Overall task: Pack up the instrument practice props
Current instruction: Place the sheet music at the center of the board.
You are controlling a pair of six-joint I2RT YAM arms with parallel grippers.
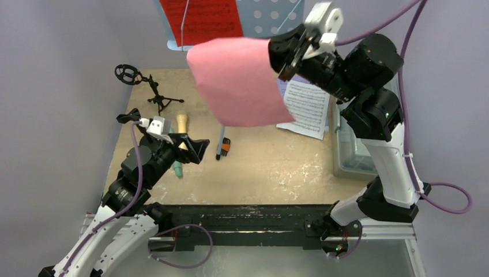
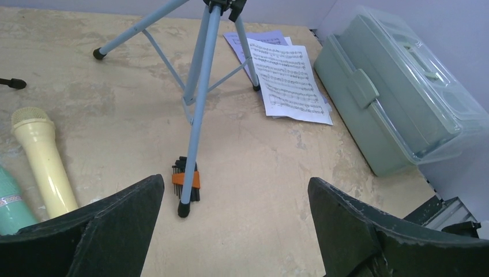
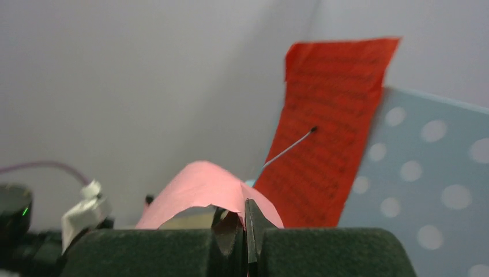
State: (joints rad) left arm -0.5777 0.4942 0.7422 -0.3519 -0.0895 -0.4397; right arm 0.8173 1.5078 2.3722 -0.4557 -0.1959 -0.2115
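Top external view: right fingers (image 1: 287, 53) pinch the pink page (image 1: 236, 81) by its edge, sheet spread to their left, tub (image 1: 353, 154) below-right of them; left fingers (image 1: 195, 148) gape wide, empty

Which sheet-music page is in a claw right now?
The pink page, pinched in the right claw, in mid-air. The red page is on the stand tray; the white page lies on the table.
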